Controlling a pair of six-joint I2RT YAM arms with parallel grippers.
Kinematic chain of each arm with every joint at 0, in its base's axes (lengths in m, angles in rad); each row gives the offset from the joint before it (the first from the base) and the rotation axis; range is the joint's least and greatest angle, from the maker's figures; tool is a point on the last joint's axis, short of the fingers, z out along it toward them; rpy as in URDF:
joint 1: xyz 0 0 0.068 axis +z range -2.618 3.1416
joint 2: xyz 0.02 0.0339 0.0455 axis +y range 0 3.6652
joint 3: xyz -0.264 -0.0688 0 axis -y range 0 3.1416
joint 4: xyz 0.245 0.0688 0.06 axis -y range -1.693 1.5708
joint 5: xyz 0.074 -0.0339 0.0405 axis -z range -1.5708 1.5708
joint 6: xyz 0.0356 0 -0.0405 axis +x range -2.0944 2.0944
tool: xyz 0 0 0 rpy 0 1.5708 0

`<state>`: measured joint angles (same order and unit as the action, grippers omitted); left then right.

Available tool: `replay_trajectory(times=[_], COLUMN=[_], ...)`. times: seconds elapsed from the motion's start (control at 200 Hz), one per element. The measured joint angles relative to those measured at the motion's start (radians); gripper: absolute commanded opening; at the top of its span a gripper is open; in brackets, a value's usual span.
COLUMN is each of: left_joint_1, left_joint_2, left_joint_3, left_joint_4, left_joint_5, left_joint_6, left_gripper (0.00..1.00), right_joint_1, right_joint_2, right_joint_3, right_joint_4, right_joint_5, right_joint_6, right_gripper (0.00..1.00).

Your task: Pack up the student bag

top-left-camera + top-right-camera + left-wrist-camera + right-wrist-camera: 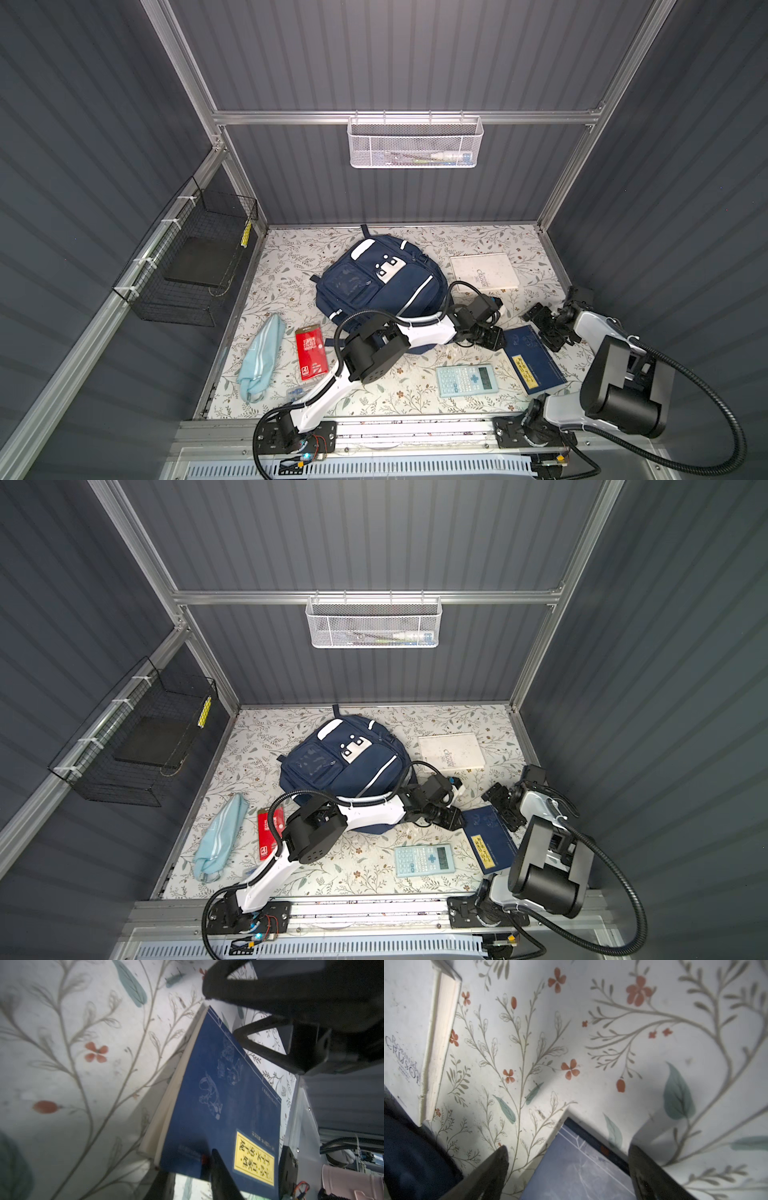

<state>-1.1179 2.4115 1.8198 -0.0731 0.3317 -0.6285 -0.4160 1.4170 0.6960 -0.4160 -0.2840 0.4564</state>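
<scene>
Left gripper (pixel 493 338) sits just off the lower right corner of the student bag (pixel 382 286). Its jaws are drawn narrow about one corner of the blue book (pixel 534 361), one finger over the cover and one under the page edge. Whether the pads truly pinch it I cannot tell, since the left wrist view cuts them off. Starting at the bag, the first worry is that no open mouth shows on it, so a book carried over may have nowhere to go and would only shove the soft fabric about. The left arm's forearm crosses above the bag's lower edge, and a careless lift could drag or snag that fabric. A hold on a single corner is poor: the cover bows in the left wrist view, so the book may sag, fan open or slip out. The right gripper (pixel 540 330), a little farther from the bag, stands wide open and empty astride the book's far corner, near enough that the two grippers could knock together. The bag itself lies flat and face up on the floral table (pixel 291 266), its top toward the back wall. It is navy fabric with white stripe trim, a white buckled patch and front pockets lying flat. Beyond its right side lies a white book (pixel 484 270), below its lower edge a calculator (pixel 467 380), and off its lower left a red pack (pixel 309 351) and a light-blue pouch (pixel 262 357).
</scene>
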Motion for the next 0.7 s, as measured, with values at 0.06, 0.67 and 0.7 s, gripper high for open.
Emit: replay_trajectory(times=[0.06, 0.67, 0.7], left_joint_1=[0.02, 0.179, 0.166], left_joint_2=[0.0, -0.1, -0.131], left_joint_3=[0.009, -0.063, -0.101], left_joint_4=[-0.018, -0.142, -0.145], left_joint_5=[-0.018, -0.119, -0.118], left_joint_6=[0.002, 0.1, 0.1], left_gripper=[0.28, 0.54, 0.56], right_joint_1=[0.014, 0.087, 0.09], right_joint_2=[-0.001, -0.09, -0.09], right_joint_3=[-0.003, -0.064, -0.063], right_joint_4=[0.008, -0.051, -0.053], right_joint_5=[-0.009, -0.056, -0.046], right_joint_6=[0.005, 0.041, 0.041], right_gripper=[0.9, 0.95, 0.95])
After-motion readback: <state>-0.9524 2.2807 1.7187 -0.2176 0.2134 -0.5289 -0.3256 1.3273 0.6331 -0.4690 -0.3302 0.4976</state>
